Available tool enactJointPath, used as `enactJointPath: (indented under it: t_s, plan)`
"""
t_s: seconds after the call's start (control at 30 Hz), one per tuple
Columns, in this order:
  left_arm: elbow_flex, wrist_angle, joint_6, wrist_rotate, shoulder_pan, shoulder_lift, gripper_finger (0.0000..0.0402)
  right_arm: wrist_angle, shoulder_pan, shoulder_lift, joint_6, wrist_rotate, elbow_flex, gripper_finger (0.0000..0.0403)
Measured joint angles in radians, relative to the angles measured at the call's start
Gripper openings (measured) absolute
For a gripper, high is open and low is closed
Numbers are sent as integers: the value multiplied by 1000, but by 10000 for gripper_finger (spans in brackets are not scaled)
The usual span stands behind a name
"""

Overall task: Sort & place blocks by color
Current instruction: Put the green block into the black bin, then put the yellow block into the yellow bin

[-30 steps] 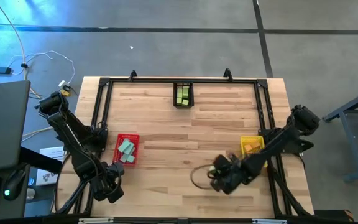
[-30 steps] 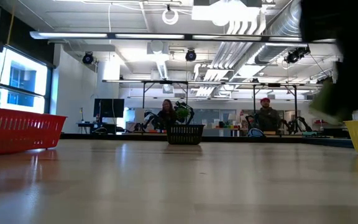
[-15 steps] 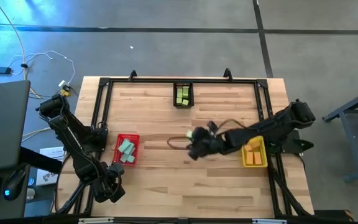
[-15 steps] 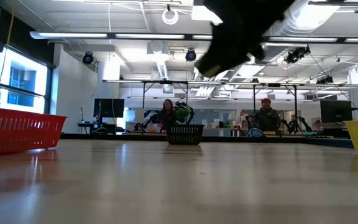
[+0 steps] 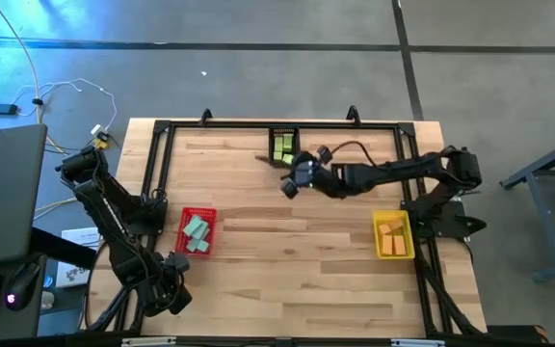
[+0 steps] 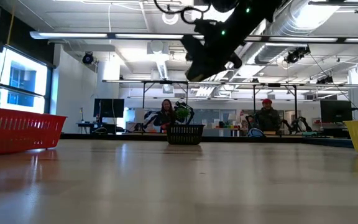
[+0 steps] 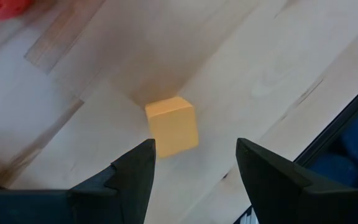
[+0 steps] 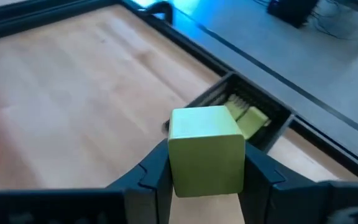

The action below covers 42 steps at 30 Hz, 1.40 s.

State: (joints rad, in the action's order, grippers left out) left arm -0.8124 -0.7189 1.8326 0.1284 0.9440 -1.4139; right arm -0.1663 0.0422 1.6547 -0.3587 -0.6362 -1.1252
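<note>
My right gripper pinches the lime green cube block by its flat sides; light, rigid, smooth, I'd judge. My left gripper stands wide, an orange cube just beyond the jaws.

— How is the light where I work?

— Bright and even. Ceiling strip lights glare white above my table, and a window left of them blows out.

— Any blur?

— Yes. The red bin smears at my left wrist view's corner, and blue light tints the floor beyond the table's far-left corner.
</note>
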Motion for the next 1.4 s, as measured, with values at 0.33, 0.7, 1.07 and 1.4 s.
enactJointPath:
  t_s: [0.33,0.7,1.07,1.4]
  plan:
    - [0,-2,-2,14,7,0,211,189,169,146,-19,113,1,112]
    - [0,1,-3,15,20,0,211,202,287,195,-88,271,2,132]
    - [0,21,-2,14,20,0,211,240,305,195,-96,304,0,212]
    - [0,19,57,14,20,0,211,239,305,147,-80,415,-1,224]
